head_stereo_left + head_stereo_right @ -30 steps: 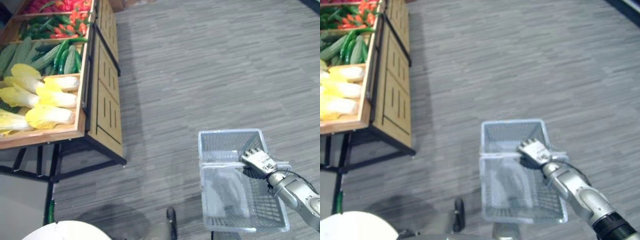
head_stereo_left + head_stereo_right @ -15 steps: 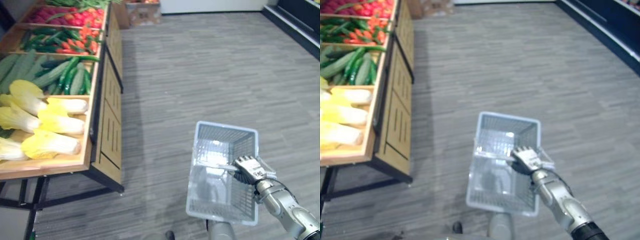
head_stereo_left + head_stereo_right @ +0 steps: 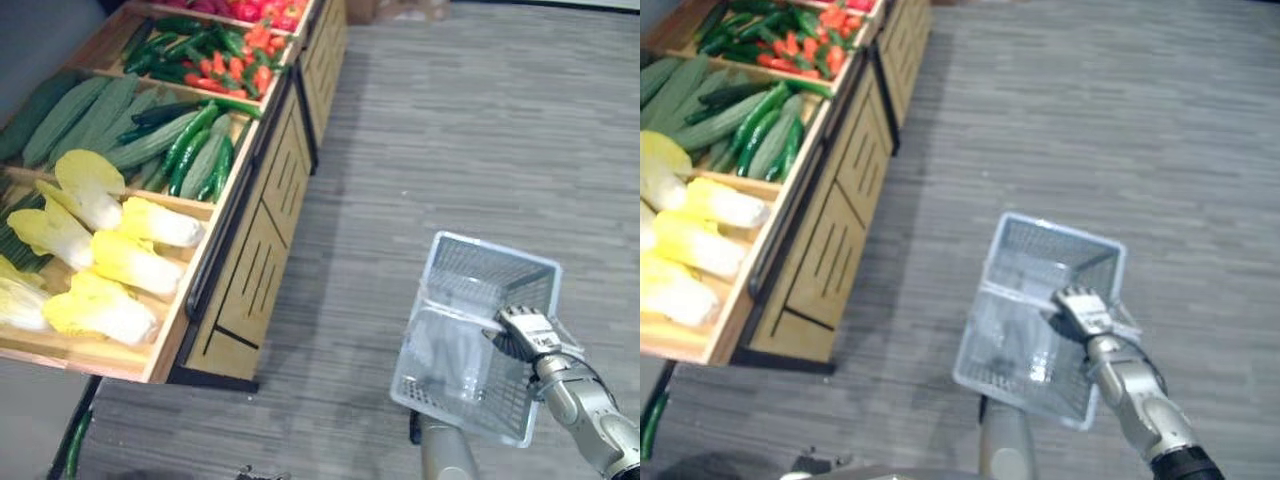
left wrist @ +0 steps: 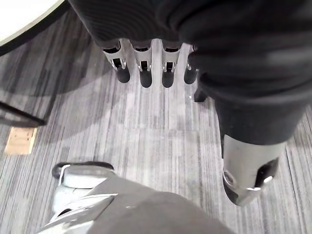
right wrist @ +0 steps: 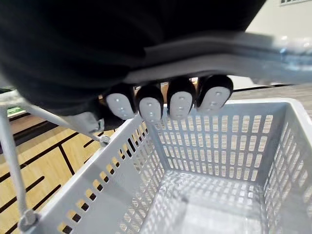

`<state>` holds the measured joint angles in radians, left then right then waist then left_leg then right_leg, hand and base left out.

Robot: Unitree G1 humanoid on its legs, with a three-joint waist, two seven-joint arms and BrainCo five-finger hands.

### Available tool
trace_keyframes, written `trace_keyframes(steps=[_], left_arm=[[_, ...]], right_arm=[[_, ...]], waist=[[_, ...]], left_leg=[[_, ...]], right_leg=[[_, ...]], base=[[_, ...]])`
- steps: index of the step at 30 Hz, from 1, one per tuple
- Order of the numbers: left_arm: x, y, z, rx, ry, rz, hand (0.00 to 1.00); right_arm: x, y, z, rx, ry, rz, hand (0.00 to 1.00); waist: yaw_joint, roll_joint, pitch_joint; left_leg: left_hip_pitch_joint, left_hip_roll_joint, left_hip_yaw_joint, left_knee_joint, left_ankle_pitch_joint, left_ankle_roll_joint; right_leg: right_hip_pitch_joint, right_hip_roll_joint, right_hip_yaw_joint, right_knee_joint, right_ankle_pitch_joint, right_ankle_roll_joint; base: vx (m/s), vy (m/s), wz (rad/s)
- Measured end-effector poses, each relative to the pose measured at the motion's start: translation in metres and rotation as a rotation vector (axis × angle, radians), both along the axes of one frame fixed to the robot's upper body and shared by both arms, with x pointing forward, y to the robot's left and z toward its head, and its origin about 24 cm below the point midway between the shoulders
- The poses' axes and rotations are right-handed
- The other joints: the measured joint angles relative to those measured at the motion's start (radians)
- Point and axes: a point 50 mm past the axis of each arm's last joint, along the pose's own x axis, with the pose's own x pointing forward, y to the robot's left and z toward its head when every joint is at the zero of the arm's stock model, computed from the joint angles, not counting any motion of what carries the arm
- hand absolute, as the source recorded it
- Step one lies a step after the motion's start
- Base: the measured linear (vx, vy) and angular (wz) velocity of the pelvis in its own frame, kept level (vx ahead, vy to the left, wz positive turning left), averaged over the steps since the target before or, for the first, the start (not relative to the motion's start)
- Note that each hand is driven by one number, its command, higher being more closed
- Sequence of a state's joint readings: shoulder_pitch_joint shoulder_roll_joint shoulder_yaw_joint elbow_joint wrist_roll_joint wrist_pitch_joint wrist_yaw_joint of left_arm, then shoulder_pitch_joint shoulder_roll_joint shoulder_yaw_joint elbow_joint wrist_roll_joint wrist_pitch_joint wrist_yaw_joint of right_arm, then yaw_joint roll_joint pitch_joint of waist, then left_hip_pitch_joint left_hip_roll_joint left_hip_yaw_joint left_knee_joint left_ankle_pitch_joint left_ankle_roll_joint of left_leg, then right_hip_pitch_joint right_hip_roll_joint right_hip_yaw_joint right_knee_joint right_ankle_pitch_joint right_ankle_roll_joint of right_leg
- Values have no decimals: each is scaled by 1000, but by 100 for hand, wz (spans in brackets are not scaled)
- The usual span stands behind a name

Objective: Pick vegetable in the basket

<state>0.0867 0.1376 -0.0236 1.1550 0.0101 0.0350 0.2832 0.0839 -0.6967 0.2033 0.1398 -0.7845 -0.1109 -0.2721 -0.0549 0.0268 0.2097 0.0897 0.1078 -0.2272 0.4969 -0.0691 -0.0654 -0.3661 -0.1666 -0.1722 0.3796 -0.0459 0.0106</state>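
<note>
A pale grey plastic basket (image 3: 490, 253) hangs over the carpet at the lower right, with nothing inside it (image 5: 209, 195). My right hand (image 3: 530, 330) is shut on the basket's handle (image 5: 229, 53), its fingers (image 5: 180, 100) curled over the bar. The vegetables lie in a wooden stall (image 3: 255, 250) to the left: yellow-white cabbages (image 3: 120, 260), green cucumbers (image 3: 190, 145), ridged gourds (image 3: 75, 110), and red and green peppers (image 3: 235, 60). My left hand (image 4: 145, 68) hangs over the carpet with straight fingers and holds nothing.
The stall's slatted wooden front stands on a black frame (image 3: 210, 378) near the basket's left side. A green vegetable (image 3: 75, 445) lies on the floor under the stall. Grey striped carpet (image 3: 470, 120) stretches to the right and beyond.
The whole picture has swung toward the stall, which now looks larger and closer on the left. My right hand keeps the same hold on the basket's handle.
</note>
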Motion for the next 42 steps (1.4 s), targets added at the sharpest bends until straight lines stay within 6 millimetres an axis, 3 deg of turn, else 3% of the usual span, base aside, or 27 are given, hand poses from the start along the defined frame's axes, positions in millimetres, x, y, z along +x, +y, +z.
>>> trace_keyframes(steps=[1,2,4,5,7,9,11,12,13,15,17,20,21,22,23,24,25,27,28,29,32,33,36,38,39,41,42], left_arm=[[-1,-1,0,2,-3,15,0],[-1,3,1,14,-6,17,0],[1,5,2,29,-24,56,0],[1,5,2,34,-25,60,0],[-1,3,2,38,-20,58,0],[-3,-3,0,29,-6,27,0],[-13,-12,-3,8,31,13,0],[-18,-15,-4,0,46,12,0],[-20,-13,-4,0,57,12,0],[-17,-8,-3,9,48,20,0],[-17,-7,-3,11,50,22,0],[-19,-4,-3,19,58,7,0],[-19,-2,-3,23,61,0,0],[-23,-3,-3,20,75,-7,0],[-27,0,-3,29,94,-24,0],[-28,3,-3,38,100,-36,0],[-26,9,-1,56,102,-48,0],[-25,17,1,79,97,-52,0],[-20,19,2,87,88,-51,0],[-16,20,2,90,80,-50,0],[-6,18,3,90,50,-44,0],[-3,19,4,92,37,-39,0],[4,25,7,104,14,1,0],[4,32,8,118,10,12,0],[5,40,11,135,3,26,0],[3,13,3,51,4,89,0],[-1,5,0,22,13,122,0]], right_arm=[[-2,-4,-2,-14,14,-8,100],[-4,-6,-3,-16,20,-14,100],[-14,-14,-7,-12,42,-57,100],[-17,-17,-9,-12,49,-69,100],[-23,-18,-12,-5,67,-77,100],[-27,-18,-15,-4,78,-80,100],[-34,-20,-19,-17,102,-85,100],[-35,-18,-22,-12,109,-91,100],[-35,-15,-25,-2,114,-89,100],[-32,-12,-25,-1,115,-75,100],[-31,-9,-29,-2,128,-60,100],[-32,-4,-34,2,153,-42,100],[-33,-3,-37,9,159,-45,100],[-29,-3,-39,16,157,-62,100],[-24,-2,-39,28,143,-81,100],[-22,-1,-39,35,138,-91,100],[-23,-1,-44,44,147,-113,100],[-27,2,-53,53,167,-127,100],[-32,4,-61,41,199,-119,100],[-37,2,-66,31,227,-127,100],[-44,-5,-74,16,268,-159,100],[-45,-7,-75,13,274,-167,100],[-45,-12,-77,13,283,-195,100],[-48,-8,-80,30,288,-198,100],[-49,-3,-84,51,296,-201,100],[-41,-10,-82,26,292,-216,100],[-39,-10,-82,22,292,-213,100]], waist=[[8,-12,7],[12,-21,13],[8,-20,12],[8,-20,12],[9,-9,12],[16,19,15],[31,61,10],[31,74,8],[31,73,0],[53,38,10],[62,19,8],[79,-5,8],[83,-16,5],[76,-10,1],[67,-21,-2],[61,-35,-2],[51,-60,-2],[49,-84,-3],[49,-107,2],[48,-110,3],[47,-96,3],[38,-94,4],[34,-86,9],[35,-106,4],[39,-137,3],[56,-43,12],[63,-13,13]], left_leg=[[-57,15,57,110,157,-20],[-89,40,116,169,151,-16],[-214,106,338,288,30,26],[-254,115,422,284,6,36],[-335,106,534,217,-2,30],[-369,59,617,10,4,5],[-345,20,657,-217,158,-13],[-319,21,676,-265,129,65],[-291,-1,656,-322,110,86],[-284,-29,652,-360,108,87],[-275,-51,651,-359,106,90],[-234,-81,650,-370,53,109],[-207,-97,652,-393,41,108],[-179,-104,652,-434,39,107],[-150,-111,649,-458,40,106],[-139,-116,642,-461,40,106],[-123,-116,610,-462,40,107],[-115,-109,570,-456,38,111],[-112,-104,538,-454,41,116],[-116,-95,511,-447,41,115],[-144,-74,412,-423,39,88],[-157,-73,369,-417,38,77],[-198,-48,241,-382,37,5],[-219,-44,173,-380,47,-41],[-229,-50,132,-391,56,-78],[-240,61,111,-422,98,-109],[-229,97,110,-451,119,-127]], right_leg=[[91,-20,-44,-49,-22,-11],[145,-30,-72,-81,-31,-14],[297,-67,-194,-163,-37,-14],[345,-77,-236,-192,-40,-10],[410,-74,-309,-244,-47,-1],[451,-46,-367,-274,-58,14],[489,6,-387,-285,-84,43],[510,30,-391,-296,-103,52],[517,32,-395,-301,-110,59],[512,22,-388,-310,-111,64],[527,9,-343,-311,-116,73],[541,-31,-321,-237,-163,113],[527,-58,-317,-167,-191,122],[458,-95,-284,22,-194,127],[357,-136,-208,241,-157,122],[313,-148,-165,330,-124,122],[241,-149,-87,466,-23,130],[176,-135,-17,559,-59,106],[155,-129,-8,545,-103,98],[150,-125,-7,495,-123,95],[153,-93,76,250,-125,92],[163,-81,156,129,-120,100],[183,-57,289,-27,-115,104],[209,-61,285,-100,-75,155],[229,-81,250,-137,-81,222],[236,15,161,-142,-78,170],[241,48,141,-135,-85,155]], base=[[552,-370,117],[329,-221,116],[284,-194,145],[310,-196,154],[232,-81,102],[223,49,63],[220,111,29],[249,129,37],[225,119,36],[152,66,22],[130,40,28],[119,28,16],[38,12,0],[34,45,3],[38,48,9],[69,45,32],[164,-17,52],[142,-48,65],[122,-91,71],[183,-139,93],[146,-154,87],[121,-237,108],[106,-350,118],[77,-522,122],[50,-587,97],[48,-548,75],[38,-442,41]])
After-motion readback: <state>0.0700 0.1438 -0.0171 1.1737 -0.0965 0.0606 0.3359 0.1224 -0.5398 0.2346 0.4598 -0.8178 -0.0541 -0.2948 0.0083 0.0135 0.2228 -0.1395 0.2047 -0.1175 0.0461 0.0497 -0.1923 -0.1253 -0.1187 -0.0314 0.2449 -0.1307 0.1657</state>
